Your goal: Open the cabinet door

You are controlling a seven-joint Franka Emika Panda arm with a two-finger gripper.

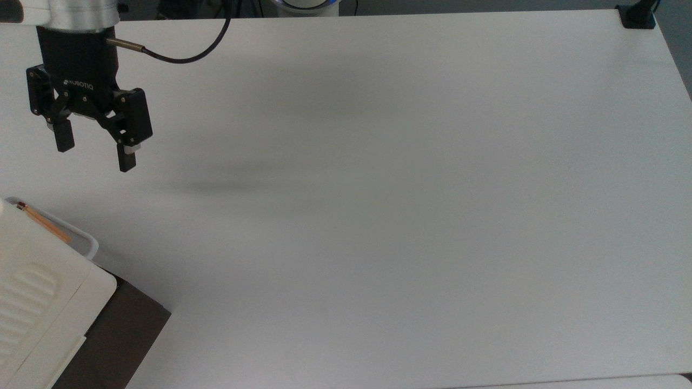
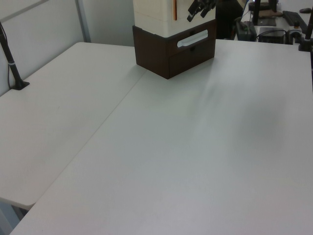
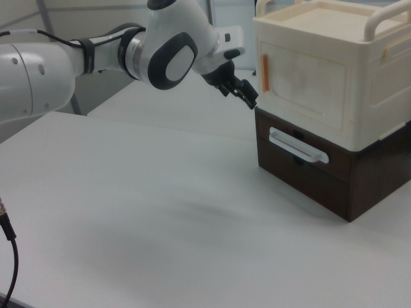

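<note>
The near stretch of the white bench (image 3: 128, 212) carries nothing but a soft grey shadow in the right view. Farther back, on the right view's right, a dark brown drawer unit (image 3: 321, 176) stands on the bench with a white bar handle (image 3: 298, 145) across its front. The cabinet (image 3: 334, 77), a cream-white plastic box, sits squarely on top of that brown unit. Its door (image 3: 302, 80) is the flat panel on the side facing the arm, lying flush with the box and shut, with a short orange tab (image 3: 263, 68) standing upright at its left edge in the right view. A white rounded loop bar (image 3: 385, 14) rises at the cabinet's far top corner.

Just left of the orange tab in the right view hangs the black pincer (image 3: 243, 92), its two fingers spread apart and holding nothing. It is near the door's edge but does not touch it. Behind it the white arm (image 3: 96, 54) reaches in from the right view's left.

In the top view the pincer (image 1: 95, 153) hovers over bare bench (image 1: 378, 189) at the top view's upper left, jaws apart, fingertips pointing toward the cabinet (image 1: 38, 292) in the lower left corner, well apart from it. In the left view the pincer (image 2: 198, 10) hangs in front of the cabinet's upper right part, above the handle (image 2: 193, 37).
</note>
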